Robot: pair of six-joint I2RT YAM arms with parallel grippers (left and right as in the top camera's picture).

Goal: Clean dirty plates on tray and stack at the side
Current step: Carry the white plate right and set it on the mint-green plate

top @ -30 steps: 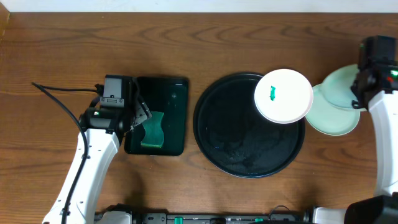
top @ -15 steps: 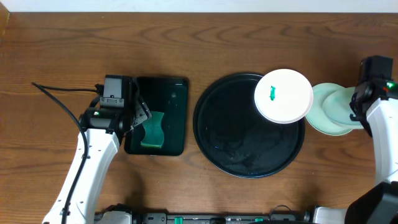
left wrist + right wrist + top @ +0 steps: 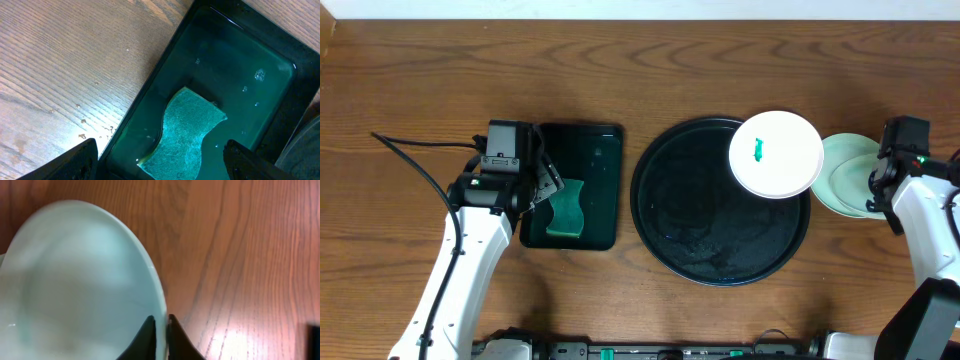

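Right gripper [image 3: 161, 330]: pinched on the rim of a mint plate [image 3: 85, 280]; the edge hold keeps its face untouched.
Mint plate: right of the tray [image 3: 665, 215], over a second mint plate [image 3: 828, 200]; likely being stacked.
Left gripper [image 3: 160, 162]: spread wide above the sponge [image 3: 185, 127] in the small rectangular tray [image 3: 280, 75].
White plate [image 3: 775, 153]: on the tray's right rim, green smear [image 3: 757, 151] uncleaned.

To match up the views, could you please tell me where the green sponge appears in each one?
Overhead: sponge left of centre, in the rectangular tray.
Left wrist: sponge at bottom centre.
Right wrist: not in it.
Shared landmark: the rectangular tray, in overhead and left wrist.
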